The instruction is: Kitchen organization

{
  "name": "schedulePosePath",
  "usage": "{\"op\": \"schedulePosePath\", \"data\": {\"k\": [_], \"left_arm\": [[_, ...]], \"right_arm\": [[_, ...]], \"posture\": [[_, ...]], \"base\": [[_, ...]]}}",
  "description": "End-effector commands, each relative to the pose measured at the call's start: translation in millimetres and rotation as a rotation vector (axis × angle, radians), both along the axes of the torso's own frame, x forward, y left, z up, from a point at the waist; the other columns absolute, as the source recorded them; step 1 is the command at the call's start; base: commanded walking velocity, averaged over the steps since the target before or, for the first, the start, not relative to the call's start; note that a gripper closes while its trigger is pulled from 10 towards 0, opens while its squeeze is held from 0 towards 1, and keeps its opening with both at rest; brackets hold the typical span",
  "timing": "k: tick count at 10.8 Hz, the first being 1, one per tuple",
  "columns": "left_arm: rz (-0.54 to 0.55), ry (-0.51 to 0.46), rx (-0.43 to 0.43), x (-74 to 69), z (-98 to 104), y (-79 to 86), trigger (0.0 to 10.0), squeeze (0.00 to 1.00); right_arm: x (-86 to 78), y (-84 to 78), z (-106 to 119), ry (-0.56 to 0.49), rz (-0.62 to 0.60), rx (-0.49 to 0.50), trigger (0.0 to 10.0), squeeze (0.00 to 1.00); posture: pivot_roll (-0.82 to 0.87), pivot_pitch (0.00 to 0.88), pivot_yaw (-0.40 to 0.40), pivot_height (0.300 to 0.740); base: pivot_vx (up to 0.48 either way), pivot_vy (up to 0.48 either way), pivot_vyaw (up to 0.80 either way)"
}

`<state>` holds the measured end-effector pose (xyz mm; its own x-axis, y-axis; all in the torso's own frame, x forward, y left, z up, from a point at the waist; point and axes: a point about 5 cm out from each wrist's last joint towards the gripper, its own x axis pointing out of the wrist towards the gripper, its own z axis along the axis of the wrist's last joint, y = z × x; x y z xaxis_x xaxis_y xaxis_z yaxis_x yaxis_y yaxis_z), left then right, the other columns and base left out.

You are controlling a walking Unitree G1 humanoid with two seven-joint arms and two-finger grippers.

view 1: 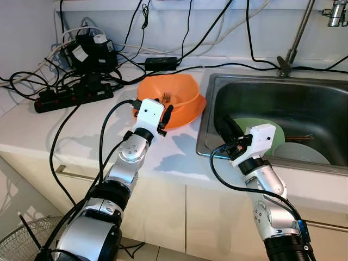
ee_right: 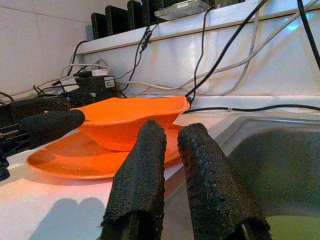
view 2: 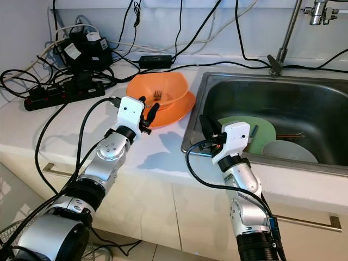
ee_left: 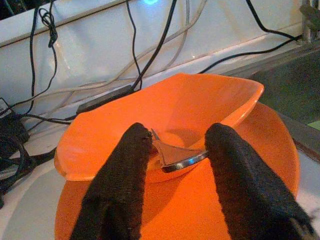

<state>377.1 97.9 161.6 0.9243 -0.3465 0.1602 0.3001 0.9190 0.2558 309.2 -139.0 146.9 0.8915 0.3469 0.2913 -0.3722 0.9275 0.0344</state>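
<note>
Reaching at centre-left, your left pincer (view 1: 166, 115) holds the fork at the orange bowl (view 1: 173, 93) on its orange plate (view 1: 191, 111); open to let the fork (view 1: 166, 98) go into the bowl. Right pincer (view 1: 227, 130), fingers together, waits over the sink (view 1: 326, 92) edge.

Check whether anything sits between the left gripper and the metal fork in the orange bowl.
Nothing: the fork is between the gripper's fingers. The left gripper is closed on it, and the metal fork's tines are over the orange plastic bowl.
</note>
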Motion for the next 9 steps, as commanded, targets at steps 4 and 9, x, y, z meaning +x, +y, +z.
{"op": "schedulePosePath", "data": {"k": [4, 9], "left_arm": [[-0.008, -0.018, -0.020, 2.6, 8, 0.1, 0.0, 0.00], [0.010, -0.089, -0.027, 3.6, 21, 2.4, 0.0, 0.00]], "right_arm": [[1.8, 2.7, 1, -0.005, 0.004, 0.002, 10.0, 0.00], [2.3, 3.1, 1, -0.005, 0.005, 0.005, 10.0, 0.00]], "posture": [[0.02, 0.000, 0.087, 0.740], [0.02, 0.000, 0.084, 0.740]], "base": [[0.000, 0.000, 0.00], [0.000, 0.000, 0.00]]}}
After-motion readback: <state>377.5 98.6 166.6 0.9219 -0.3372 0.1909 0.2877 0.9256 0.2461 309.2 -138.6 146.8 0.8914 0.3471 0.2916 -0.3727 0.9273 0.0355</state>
